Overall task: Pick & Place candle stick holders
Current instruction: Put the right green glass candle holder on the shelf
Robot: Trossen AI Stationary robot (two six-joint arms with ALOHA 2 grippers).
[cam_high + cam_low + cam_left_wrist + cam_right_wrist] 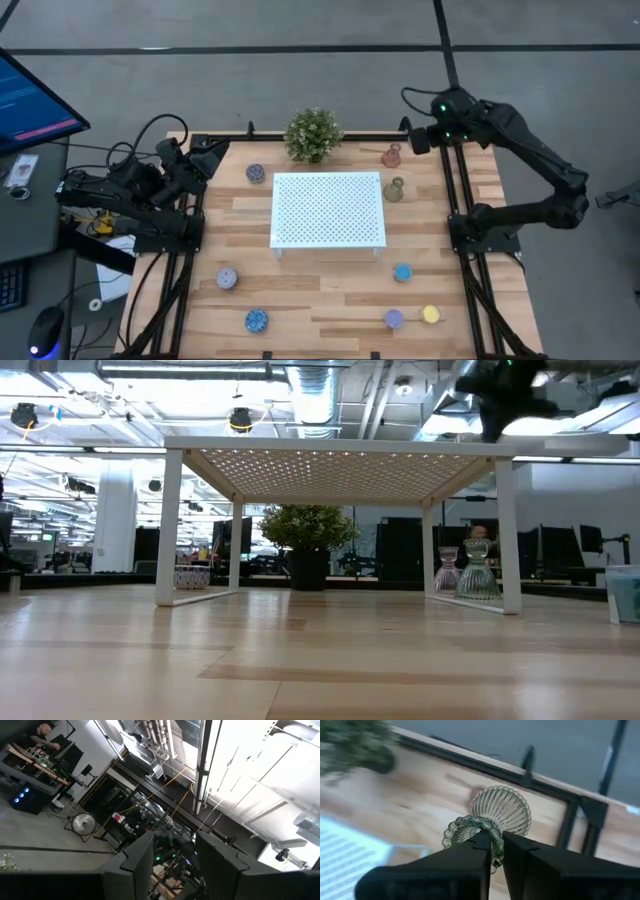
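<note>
**A:** Right wrist view, nearest thing first: what do the fingers have?

**B:** The right gripper is pinched tight on the beaded rim of a ribbed glass holder. It is clear with a green tinge and has a bulbous, fluted body. The low view shows that gripper high above the tabletop, so the piece is off the wood.

**A:** And on the table, from the near edge back?

**B:** At 5 o'clock a yellow puck and a lilac puck sit side by side, both low and round. A blue puck is a little farther in. At 7 o'clock is a speckled blue puck, and at 8 o'clock a speckled pink-purple puck.

**A:** The middle?

**B:** The white perforated tray stands there on thin legs. A dull green vase is just beside its edge at 3 o'clock, narrow-necked and glassy. A pink-brown vase is at 2 o'clock, and a purple-blue puck at 10 o'clock.

**A:** Farthest?

**B:** The bushy potted plant is at 12 o'clock. The right arm reaches over the far corner at 1 o'clock, close to the plant and the two vases.

**A:** The other arm?

**B:** It is folded at 9 o'clock, off the wood. The left gripper points up at the ceiling, its fingers parted with nothing between them.
</note>
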